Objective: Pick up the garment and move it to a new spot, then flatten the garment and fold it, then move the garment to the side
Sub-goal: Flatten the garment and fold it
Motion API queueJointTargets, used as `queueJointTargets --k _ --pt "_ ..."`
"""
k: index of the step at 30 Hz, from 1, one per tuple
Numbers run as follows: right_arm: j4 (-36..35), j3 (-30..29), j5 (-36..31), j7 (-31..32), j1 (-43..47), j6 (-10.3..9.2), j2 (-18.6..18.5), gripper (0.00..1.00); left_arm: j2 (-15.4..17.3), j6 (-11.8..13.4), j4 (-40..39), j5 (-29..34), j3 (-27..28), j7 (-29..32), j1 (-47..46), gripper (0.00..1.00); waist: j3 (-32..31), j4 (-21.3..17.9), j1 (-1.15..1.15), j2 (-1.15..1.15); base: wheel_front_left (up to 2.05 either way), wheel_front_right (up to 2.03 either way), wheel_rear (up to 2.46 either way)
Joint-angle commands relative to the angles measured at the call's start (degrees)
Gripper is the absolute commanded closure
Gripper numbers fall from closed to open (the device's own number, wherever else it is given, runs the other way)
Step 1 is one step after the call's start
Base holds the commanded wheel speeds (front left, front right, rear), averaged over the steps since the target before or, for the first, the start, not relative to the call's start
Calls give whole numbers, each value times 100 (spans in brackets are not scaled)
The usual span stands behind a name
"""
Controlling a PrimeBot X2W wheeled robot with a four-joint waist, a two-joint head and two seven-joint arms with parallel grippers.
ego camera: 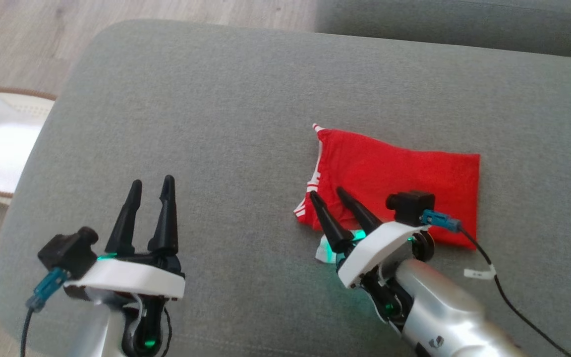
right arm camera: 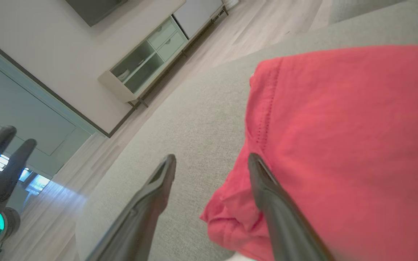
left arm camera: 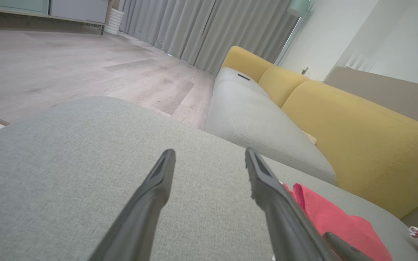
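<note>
Left claw over the grey cushion

The left claw (left arm camera: 209,152) holds its two dark fingers wide apart above the grey cushion (left arm camera: 67,163). The red garment (left arm camera: 325,214) lies just beside it at lower right. Beyond stand a yellow-backed sofa (left arm camera: 357,145), wooden floor (left arm camera: 85,69) and grey curtains (left arm camera: 209,32).

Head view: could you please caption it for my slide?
Folded red garment on grey cushion; right tool open at its edge.

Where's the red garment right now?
In the head view the red garment lies folded on the grey cushion, right of centre, its near-left edge at the open right gripper's fingertips. The left gripper is well off to its left.
</note>
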Motion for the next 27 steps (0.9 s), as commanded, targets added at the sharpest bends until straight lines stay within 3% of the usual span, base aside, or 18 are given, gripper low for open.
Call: queueJointTargets --k 1,6,9,16,23,27 --pt "-205 119 113 -90 -264 39 80 0 40 -18 -171 21 228 -70 -264 0 -39 -91 0 0 0 0 0" --pt "-177 74 144 -121 -477 39 80 0 40 -22 -208 17 271 -70 -238 0 -121 -377 0 0 0 0 0" --pt "-78 -317 -218 -125 -594 39 80 0 40 -22 -273 -2 262 -70 -248 0 -167 -579 0 0 0 0 0" --pt "-34 -1783 -2020 -127 -452 39 62 0 40 0 -427 -17 274 -70 -272 0 -222 -1028 0 0 0 0 0" --pt "-907 -3205 -3756 -127 243 39 -72 0 40 41 -523 -23 292 -70 -316 0 -268 -1310 0 0 0 0 0" --pt "-1450 -3753 -4323 -128 722 39 -10 0 40 74 -526 33 318 -70 -283 0 -293 -1410 0 0 0 0 0"
